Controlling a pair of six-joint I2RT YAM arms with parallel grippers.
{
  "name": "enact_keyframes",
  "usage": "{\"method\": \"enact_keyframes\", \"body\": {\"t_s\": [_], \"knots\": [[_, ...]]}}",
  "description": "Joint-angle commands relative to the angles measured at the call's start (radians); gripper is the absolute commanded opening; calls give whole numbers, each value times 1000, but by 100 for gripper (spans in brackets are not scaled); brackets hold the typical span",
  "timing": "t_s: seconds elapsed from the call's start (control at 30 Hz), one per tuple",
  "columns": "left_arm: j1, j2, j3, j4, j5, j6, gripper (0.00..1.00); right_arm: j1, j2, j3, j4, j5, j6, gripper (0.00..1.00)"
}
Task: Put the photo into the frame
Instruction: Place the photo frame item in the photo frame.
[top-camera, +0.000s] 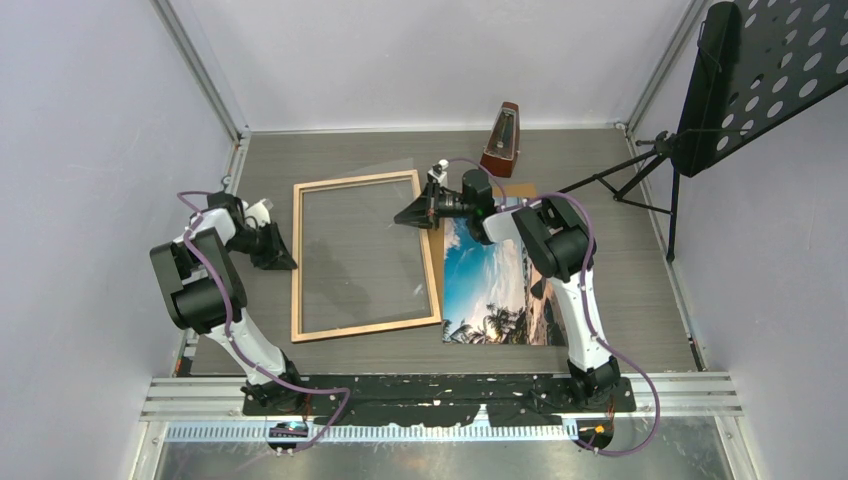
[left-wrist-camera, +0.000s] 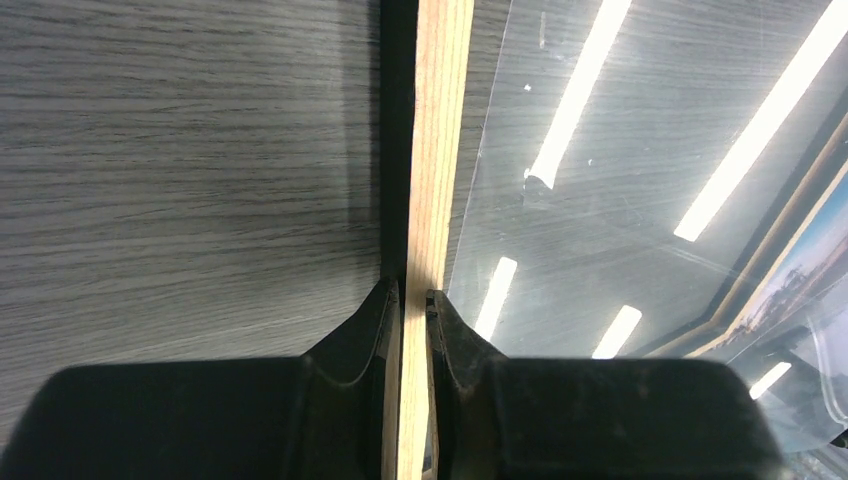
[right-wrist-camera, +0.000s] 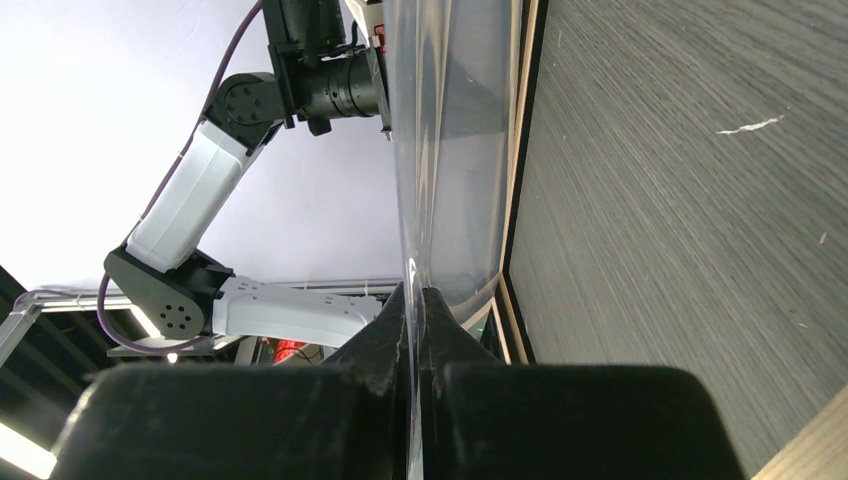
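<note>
Jaws of the left gripper (left-wrist-camera: 410, 297) close on the 9 o'clock rail of the large rectangular light-wood picture frame (top-camera: 366, 328). At 1 o'clock the right gripper (right-wrist-camera: 414, 292) pinches its thin clear pane (right-wrist-camera: 450, 150). The glossy rectangular beach photo (top-camera: 490, 280) lies face-up at the frame's 3 o'clock.

I see bright, even overhead light, long strip-lamp glare streaking the clear pane (left-wrist-camera: 640, 230) in my left wrist view, a dark shadow beside the frame (left-wrist-camera: 440, 150) on the tabletop (left-wrist-camera: 180, 180).
</note>
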Motion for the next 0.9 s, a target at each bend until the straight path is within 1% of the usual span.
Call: {"method": "enact_keyframes", "body": {"t_s": [0.0, 0.87], "knots": [[4, 6, 23, -13, 38, 19, 12, 15, 4, 54, 66, -28, -4, 6], [4, 7, 22, -17, 34, 28, 12, 15, 49, 153, -90, -62, -128, 6]]}}
